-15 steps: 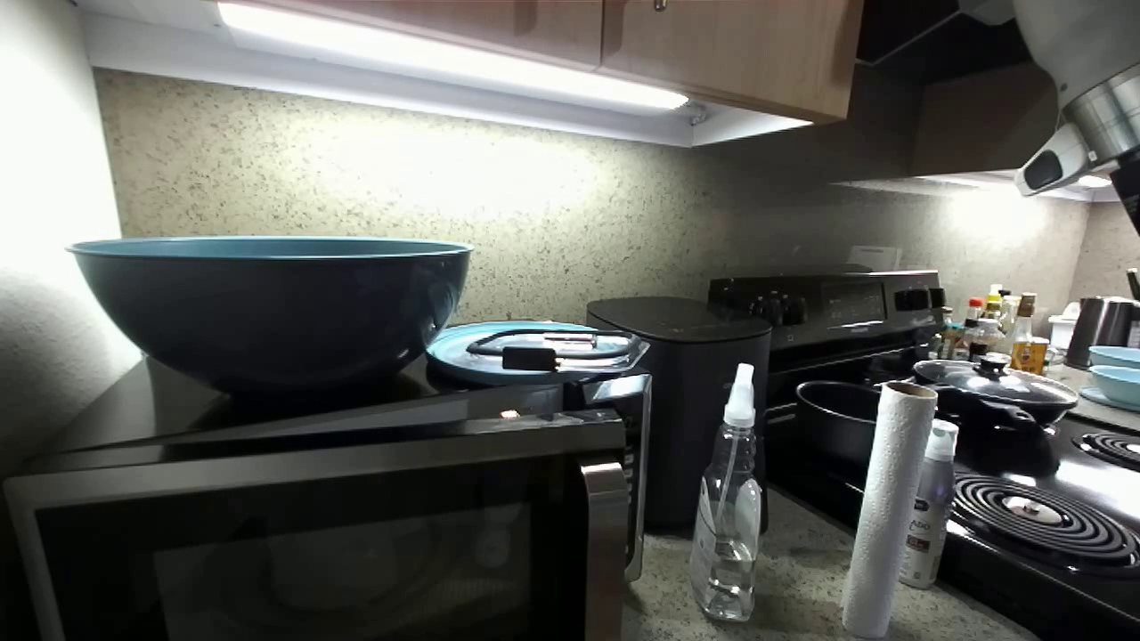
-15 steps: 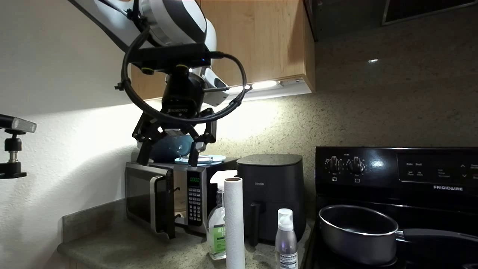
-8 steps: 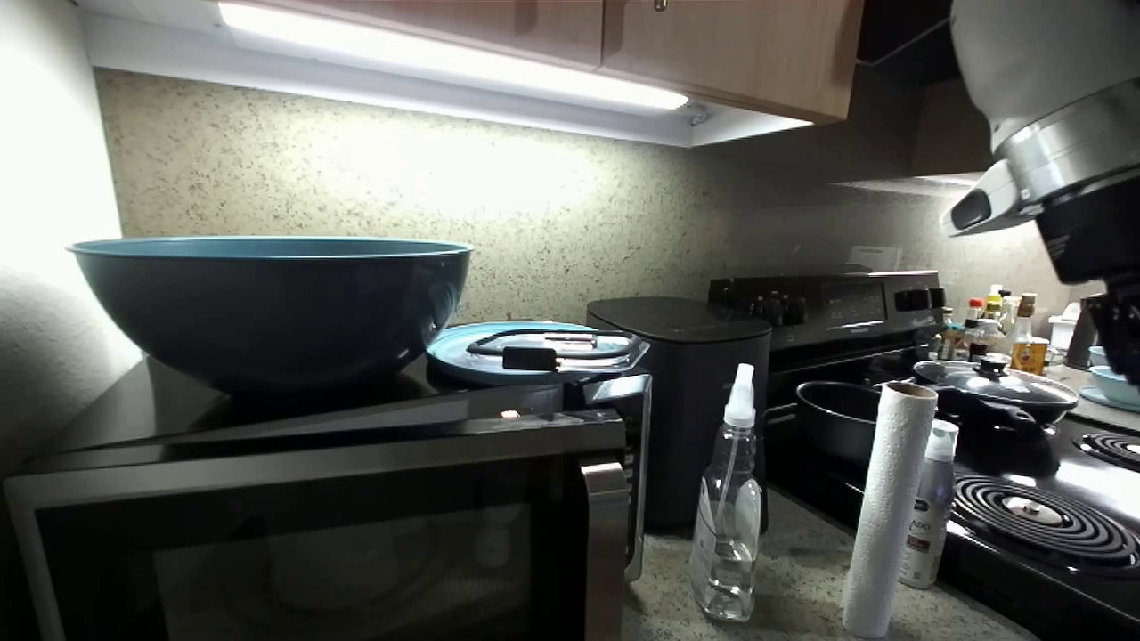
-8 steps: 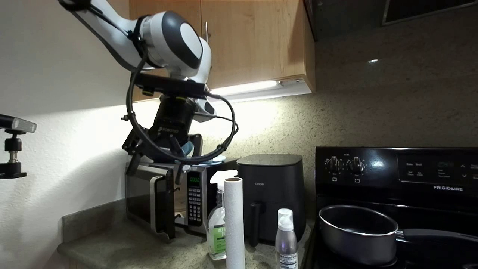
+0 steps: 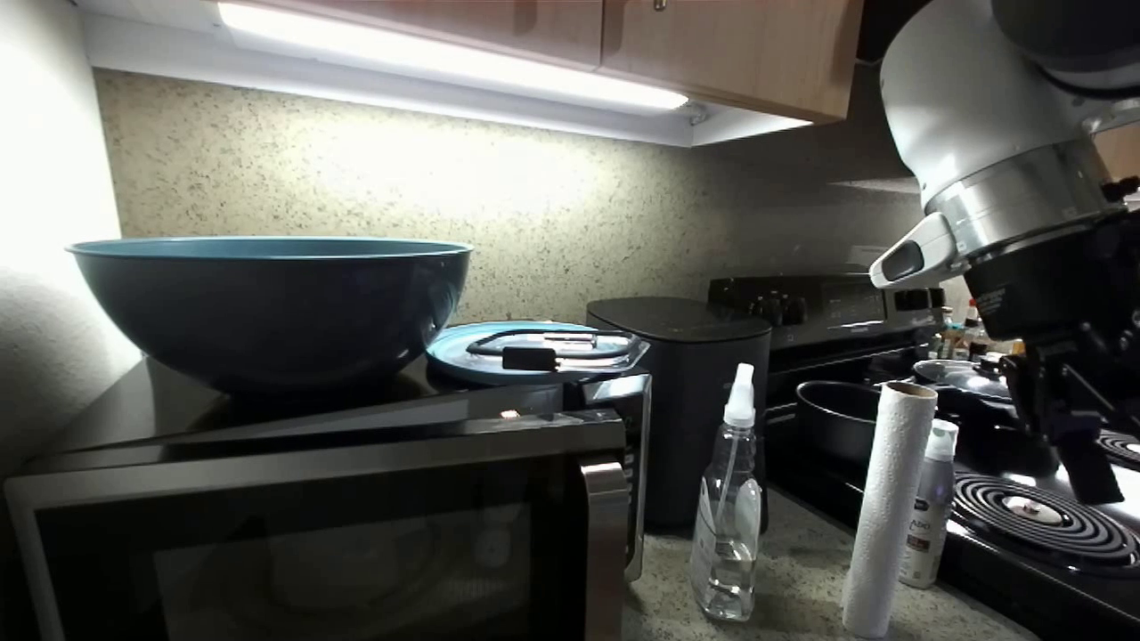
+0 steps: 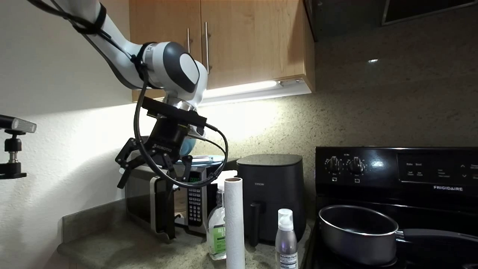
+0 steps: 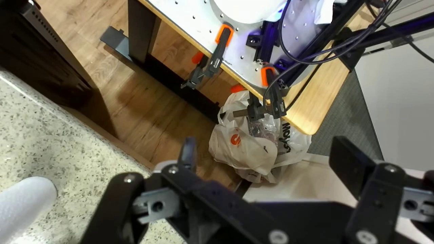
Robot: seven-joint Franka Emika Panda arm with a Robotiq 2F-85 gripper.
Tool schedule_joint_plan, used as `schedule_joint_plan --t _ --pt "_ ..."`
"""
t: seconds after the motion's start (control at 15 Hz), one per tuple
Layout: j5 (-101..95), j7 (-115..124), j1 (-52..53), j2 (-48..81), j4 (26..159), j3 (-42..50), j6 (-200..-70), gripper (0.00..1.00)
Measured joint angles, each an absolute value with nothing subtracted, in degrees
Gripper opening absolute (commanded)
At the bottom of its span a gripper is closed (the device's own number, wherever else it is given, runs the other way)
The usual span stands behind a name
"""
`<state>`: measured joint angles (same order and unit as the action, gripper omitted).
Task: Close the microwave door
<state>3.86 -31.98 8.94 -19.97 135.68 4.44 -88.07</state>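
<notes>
The microwave door (image 5: 356,543) is a dark glass panel with a silver-grey frame and handle. It stands ajar in both exterior views (image 6: 138,198). The lit interior shows between the door and the keypad strip (image 6: 195,205) of the black microwave. My gripper (image 6: 145,189) is open and empty, tilted downward, and overlaps the upper part of the door in that exterior view. In an exterior view its finger (image 5: 1091,467) hangs at the right, well apart from the door, and the rest is partly cut off. In the wrist view the fingers (image 7: 266,157) are spread, and the door is out of view.
A large bowl (image 5: 267,312) and blue plate (image 5: 454,352) rest on the microwave. A spray bottle (image 5: 730,534), paper towel roll (image 5: 891,507), foam bottle (image 6: 286,243) and black air fryer (image 6: 276,201) stand to its right. A stove pot (image 6: 358,243) is farther right.
The arm and open gripper have come down and slightly left in an exterior view, and moved in from the right in the exterior view facing the bowl. The door has not moved.
</notes>
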Motion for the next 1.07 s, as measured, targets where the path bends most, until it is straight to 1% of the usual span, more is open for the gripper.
schedule_joint_plan --t 0.47,1.07 --pt "7.1 -34.3 9.5 -18.8 135.6 3.8 -88.2 1.00" --pt "14.4 -43.6 11.9 -8.7 133.0 -1.5 -88.7 1.00"
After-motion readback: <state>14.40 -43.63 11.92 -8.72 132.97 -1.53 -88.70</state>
